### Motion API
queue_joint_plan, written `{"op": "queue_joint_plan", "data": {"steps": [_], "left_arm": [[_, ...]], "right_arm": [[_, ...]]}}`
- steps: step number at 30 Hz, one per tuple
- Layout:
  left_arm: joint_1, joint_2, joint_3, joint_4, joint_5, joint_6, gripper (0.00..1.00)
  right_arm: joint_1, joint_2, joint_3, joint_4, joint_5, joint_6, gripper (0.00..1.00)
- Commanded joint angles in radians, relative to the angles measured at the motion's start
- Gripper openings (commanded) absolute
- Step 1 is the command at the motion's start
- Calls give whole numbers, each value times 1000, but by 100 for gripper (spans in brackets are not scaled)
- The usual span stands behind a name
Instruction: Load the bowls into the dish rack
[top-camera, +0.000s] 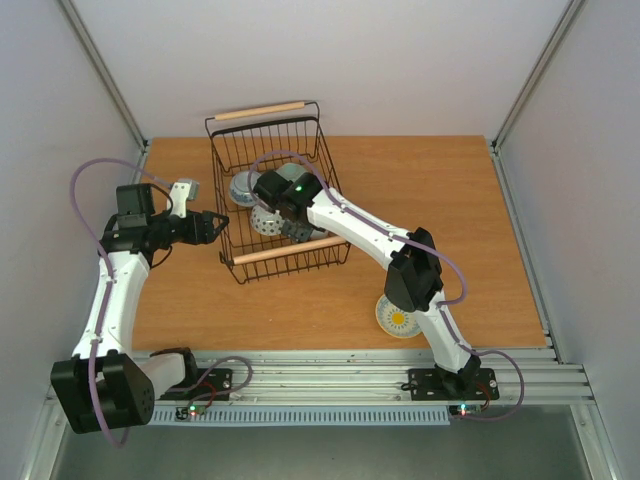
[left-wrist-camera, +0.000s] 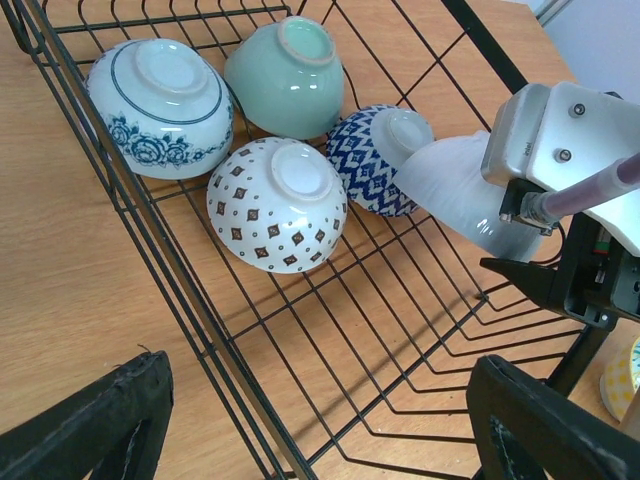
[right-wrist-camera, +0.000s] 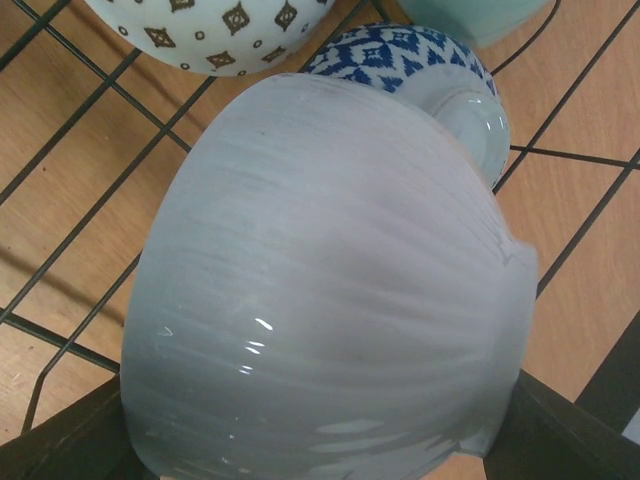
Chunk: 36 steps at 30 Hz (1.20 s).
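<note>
Five bowls (left-wrist-camera: 278, 205) are in the dish rack (top-camera: 268, 143): four lie upturned, and the right gripper (top-camera: 292, 218), stretched in from the near right, clamps a pale bowl (right-wrist-camera: 330, 280) just beside the blue zigzag bowl (left-wrist-camera: 372, 160). Glazed ceramic looks stiff, slick and chippable, so the rim is the safest hold. Left of the rack, the left gripper (top-camera: 215, 226) hangs wide and empty.

Dish rack (top-camera: 262, 255) on table (top-camera: 450, 200), four bowls (left-wrist-camera: 277, 203) inside at left, fifth bowl (right-wrist-camera: 330, 280) in right gripper (top-camera: 290, 225) beside them, sixth bowl (top-camera: 397, 318) on table nearer, right.

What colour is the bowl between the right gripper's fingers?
Pale greyish-white bowl, faintly streaked; clearest in right wrist view.
</note>
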<state>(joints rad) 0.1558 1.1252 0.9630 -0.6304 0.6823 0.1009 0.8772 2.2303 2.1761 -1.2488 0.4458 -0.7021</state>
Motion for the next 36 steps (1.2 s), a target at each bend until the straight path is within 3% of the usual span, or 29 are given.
{"op": "queue_joint_plan", "data": {"steps": [1,22,28,36], "left_arm": [[4,-19,18,43,-3,-4,81],[4,-27,20,40,-6,-6,81],[4,-27,20,43,-4,-5,81],[4,-31,23,37,-9,-3,81]], "right_arm": [[0,-8,42,-88,53,-28,1],[-6,17,39,-282,-82,-9,2],[-6,59,50,-302,-81,12,11],[-5,93,61,-305,-134,24,39]]}}
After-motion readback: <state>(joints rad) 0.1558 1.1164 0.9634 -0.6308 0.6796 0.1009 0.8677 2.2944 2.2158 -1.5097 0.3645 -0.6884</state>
